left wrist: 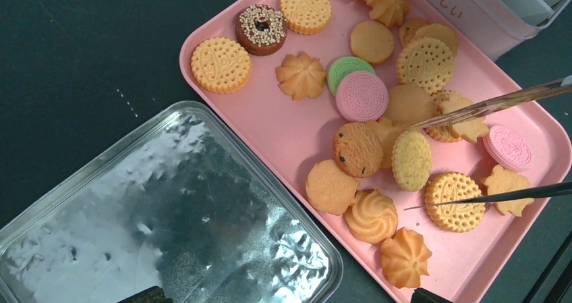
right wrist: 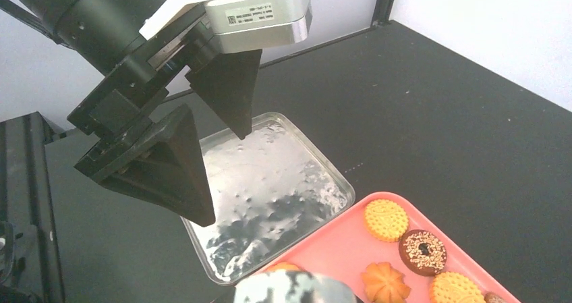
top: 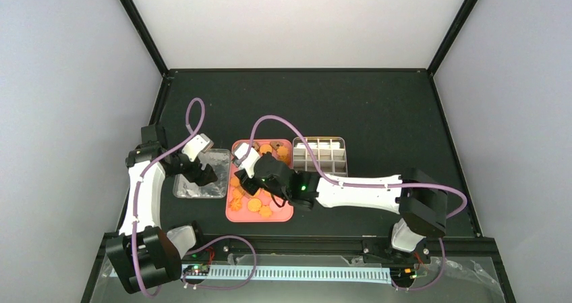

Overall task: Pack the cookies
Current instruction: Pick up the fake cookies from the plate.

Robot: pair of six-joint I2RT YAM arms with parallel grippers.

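The cookies (left wrist: 357, 148) lie loose on a pink tray (left wrist: 283, 127): golden rounds, swirled flowers, a nut-topped brown ring (left wrist: 260, 28), pink and green ones. In the top view the cookies (top: 255, 205) fill the pink tray (top: 233, 216). My left gripper (top: 202, 173) hangs open over an empty silver tray (left wrist: 202, 202), its black fingers (right wrist: 182, 168) spread wide in the right wrist view. My right gripper (top: 248, 181) hovers over the pink tray. Two thin metal prongs (left wrist: 485, 104) reach in from the right, apart, over the cookies. A blurred mottled shape (right wrist: 290, 291) hides the right jaws.
A white gridded tin (top: 320, 156) stands right of the pink tray, touching its far corner. The silver tray (top: 202, 189) lies left of the pink tray, close beside it. Black table surface surrounds them, with dark frame posts at the back corners.
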